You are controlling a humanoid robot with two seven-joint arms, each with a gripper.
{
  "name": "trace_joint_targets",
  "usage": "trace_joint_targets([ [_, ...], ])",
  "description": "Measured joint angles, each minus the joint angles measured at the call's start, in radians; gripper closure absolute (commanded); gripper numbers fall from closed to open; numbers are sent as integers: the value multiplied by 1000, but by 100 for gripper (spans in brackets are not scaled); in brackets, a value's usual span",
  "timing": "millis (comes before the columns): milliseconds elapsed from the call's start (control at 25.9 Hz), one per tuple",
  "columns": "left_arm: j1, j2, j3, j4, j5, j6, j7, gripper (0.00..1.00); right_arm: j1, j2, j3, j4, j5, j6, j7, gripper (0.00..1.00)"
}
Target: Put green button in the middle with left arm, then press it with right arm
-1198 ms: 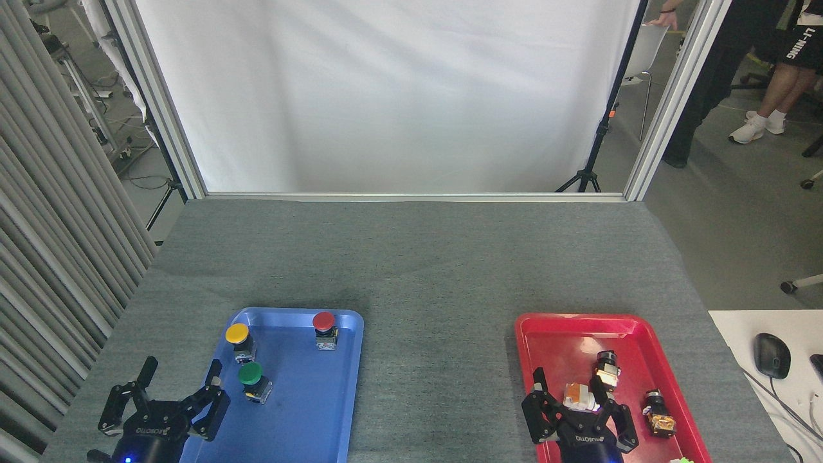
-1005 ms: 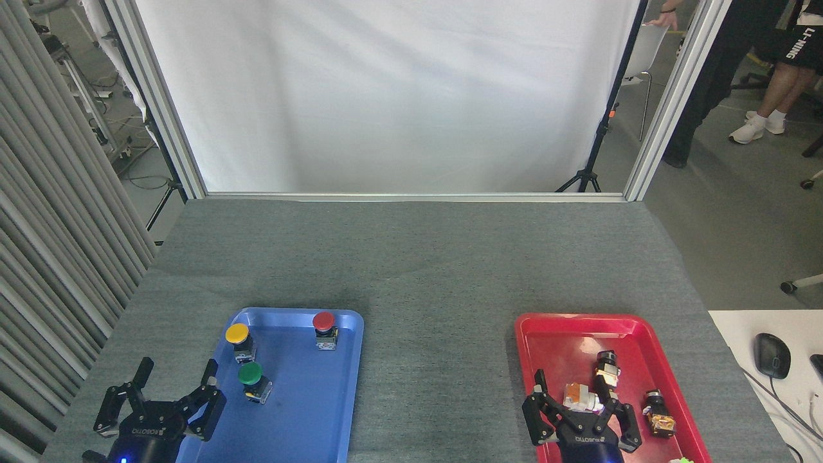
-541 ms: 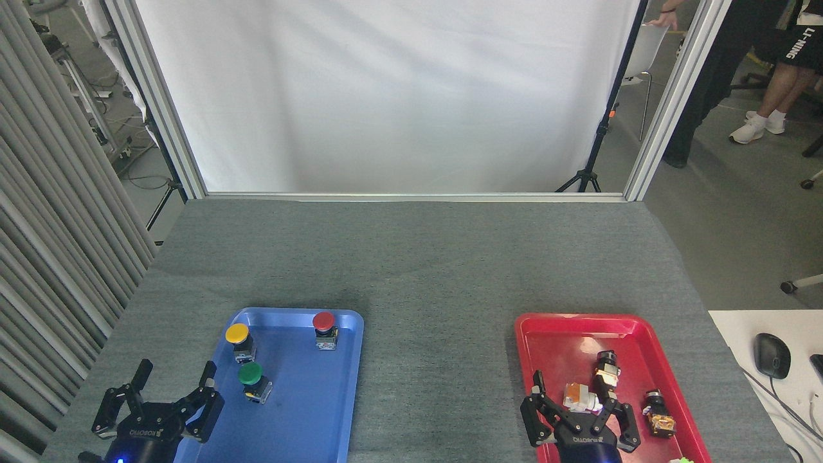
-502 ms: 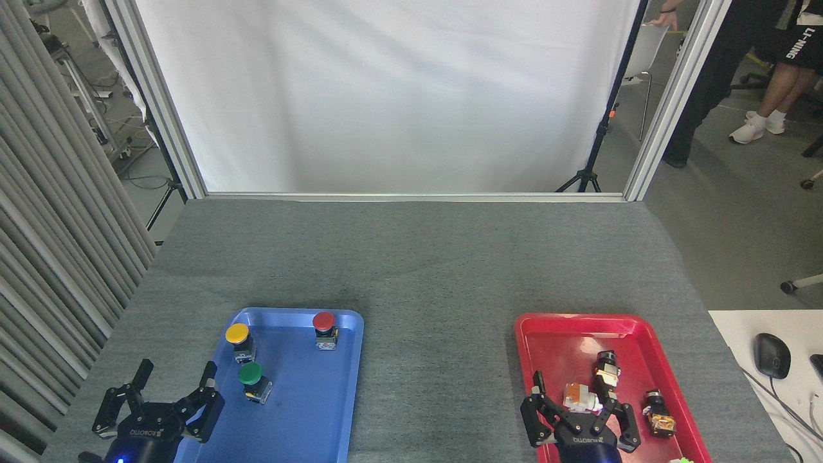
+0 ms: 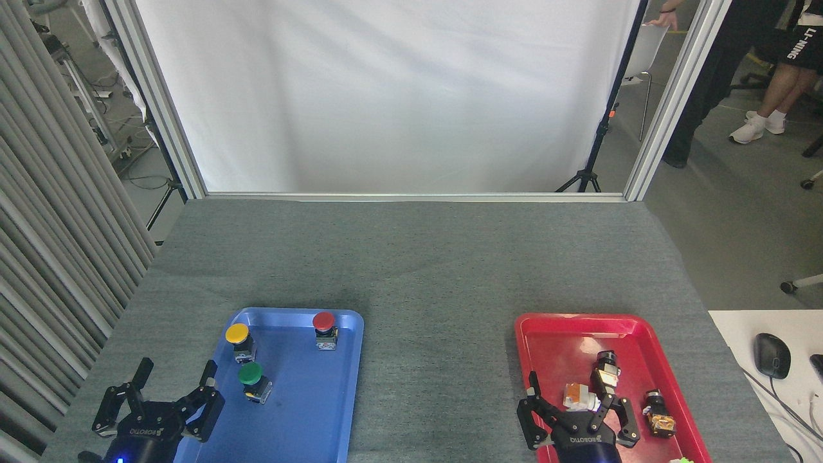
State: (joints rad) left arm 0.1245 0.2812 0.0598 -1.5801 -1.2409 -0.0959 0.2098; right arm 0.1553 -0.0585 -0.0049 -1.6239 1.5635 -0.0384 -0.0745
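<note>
- The green button (image 5: pixel 251 375) stands upright in the blue tray (image 5: pixel 308 411), near its left rim; the yellow button (image 5: pixel 237 335) is just behind it, the red button (image 5: pixel 323 323) at the far right corner.
- The left gripper (image 5: pixel 172 391) sits at the tray's near-left edge — fingers spread, holding nothing, just left of the green button and clear of it.
- The right gripper (image 5: pixel 574 408) is over the red tray (image 5: pixel 553 334), fingers splayed and empty, among small parts.
- The middle (image 5: pixel 437 360) lies bare between the trays.
</note>
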Motion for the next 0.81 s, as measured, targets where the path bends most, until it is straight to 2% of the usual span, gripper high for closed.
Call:
trace_joint_targets([
  [232,0,1,0,0,0,1,-2,1,2,-22,1,-16,-29,-13,13,0],
  [812,13,2,-1,2,0,-30,-2,1,2,-31,-63,-39,-35,-19,15,0],
])
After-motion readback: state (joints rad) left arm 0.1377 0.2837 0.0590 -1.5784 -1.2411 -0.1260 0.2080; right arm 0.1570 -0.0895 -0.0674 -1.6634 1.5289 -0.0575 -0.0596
